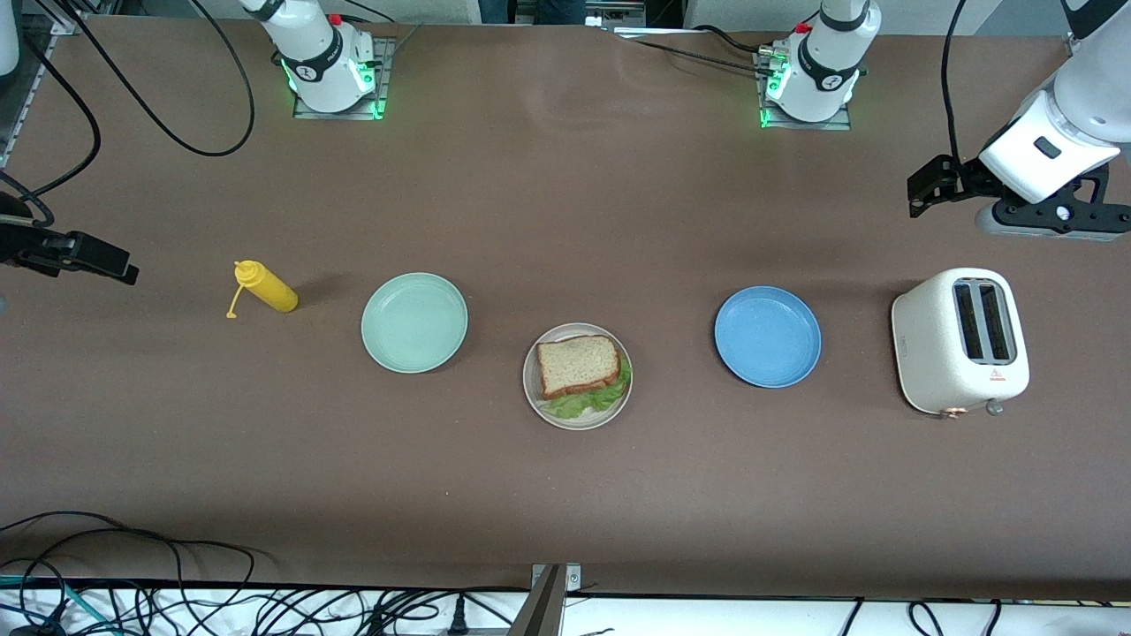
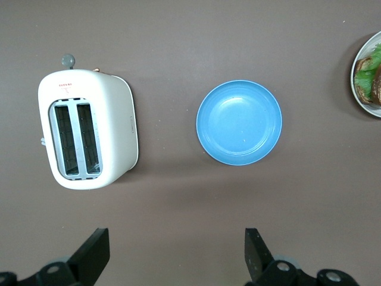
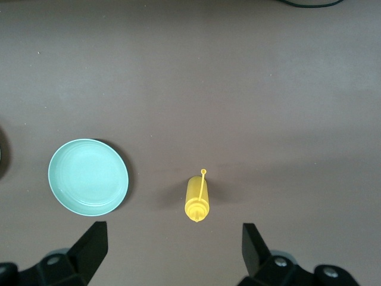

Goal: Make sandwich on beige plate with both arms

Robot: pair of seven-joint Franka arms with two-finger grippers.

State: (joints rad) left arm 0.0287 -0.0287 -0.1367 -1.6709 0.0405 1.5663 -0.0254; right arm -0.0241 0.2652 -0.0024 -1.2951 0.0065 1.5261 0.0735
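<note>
Sandwich [image 1: 580, 371] sat assembled on the beige plate [image 1: 541, 402], well apart from the left hand [image 2: 175, 253] and right hand [image 3: 172, 250], both wide, empty and best kept clear of it.

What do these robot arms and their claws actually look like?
Both arms are bulky, rounded white shells with black bands at the joints, green lights glowing at the bases and black cables trailing away. The left gripper and right gripper are black, each with two flat wedge-shaped fingers.
</note>
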